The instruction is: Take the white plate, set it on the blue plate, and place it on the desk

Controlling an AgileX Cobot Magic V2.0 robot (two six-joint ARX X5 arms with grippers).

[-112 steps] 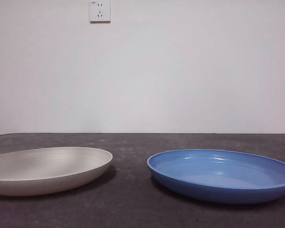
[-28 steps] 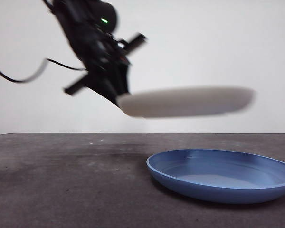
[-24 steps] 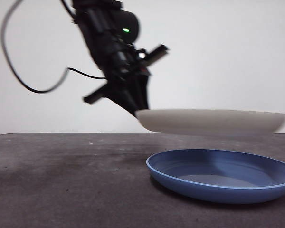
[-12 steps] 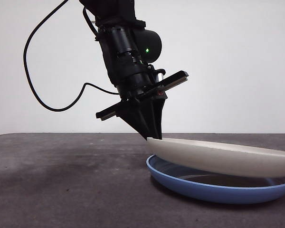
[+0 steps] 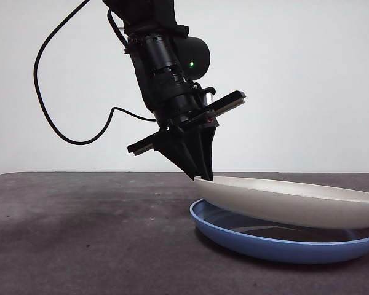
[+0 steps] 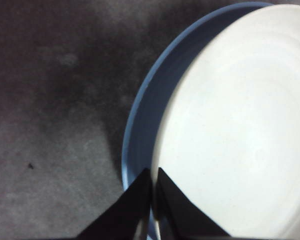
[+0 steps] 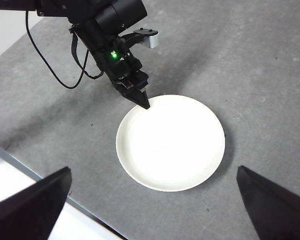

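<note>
The white plate [image 5: 295, 203] lies tilted in the blue plate [image 5: 277, 243] at the desk's [image 5: 80, 246] right, its raised left rim pinched between the left gripper's [image 5: 200, 175] closed jaws, while the right gripper [image 7: 152, 200] hangs high above, spread wide and empty.

A round matte cream-white plate [image 5: 295, 206] is being shown over a round glossy medium-blue plate [image 5: 258, 243], on a mottled dark grey table [image 5: 80, 246].
</note>
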